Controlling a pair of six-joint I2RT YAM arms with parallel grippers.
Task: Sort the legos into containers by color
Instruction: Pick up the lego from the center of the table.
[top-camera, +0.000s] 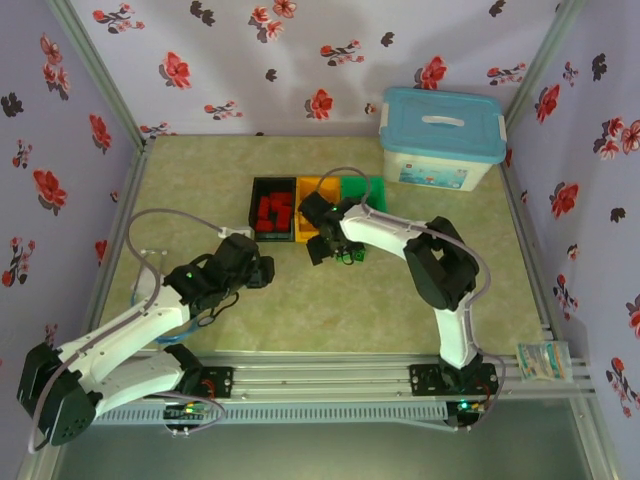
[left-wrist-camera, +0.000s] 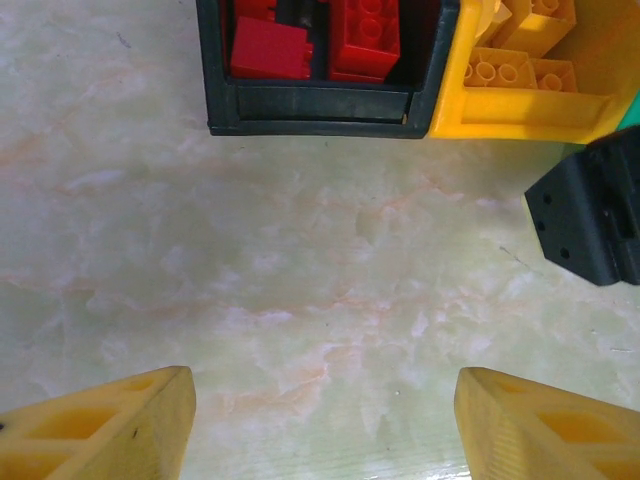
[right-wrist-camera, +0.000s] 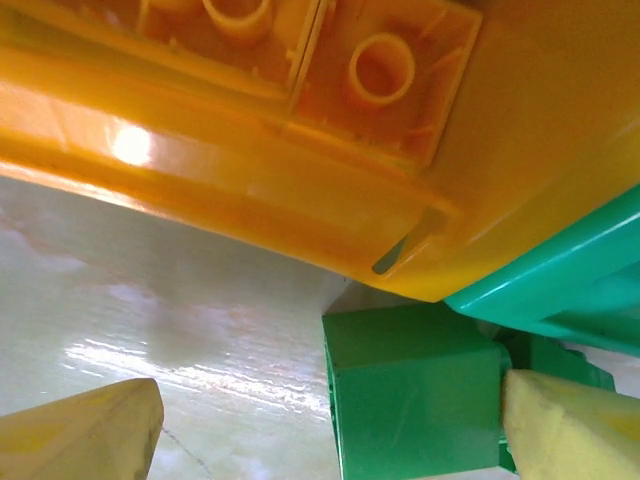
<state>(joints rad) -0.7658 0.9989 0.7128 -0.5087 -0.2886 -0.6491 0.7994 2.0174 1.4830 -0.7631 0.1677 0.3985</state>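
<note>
**right gripper (right-wrist-camera: 330, 400) wide open around a green lego (right-wrist-camera: 410, 390), left gripper (left-wrist-camera: 322, 385) empty**

So the right gripper is down low at the table (left-wrist-camera: 300, 260), right in front of the bins, jaws spread wide. The green lego lies on the table between them, snug by one finger (right-wrist-camera: 570, 430) with a big gap to the other. It's just beside the corner where the yellow bin (right-wrist-camera: 250, 190) meets the green bin (right-wrist-camera: 560, 280). The left gripper hangs open over bare table with nothing in it, facing the black bin (left-wrist-camera: 310, 105), which has red legos (left-wrist-camera: 365, 35) in it. Yellow legos (left-wrist-camera: 510, 70) are in the yellow bin.
</note>
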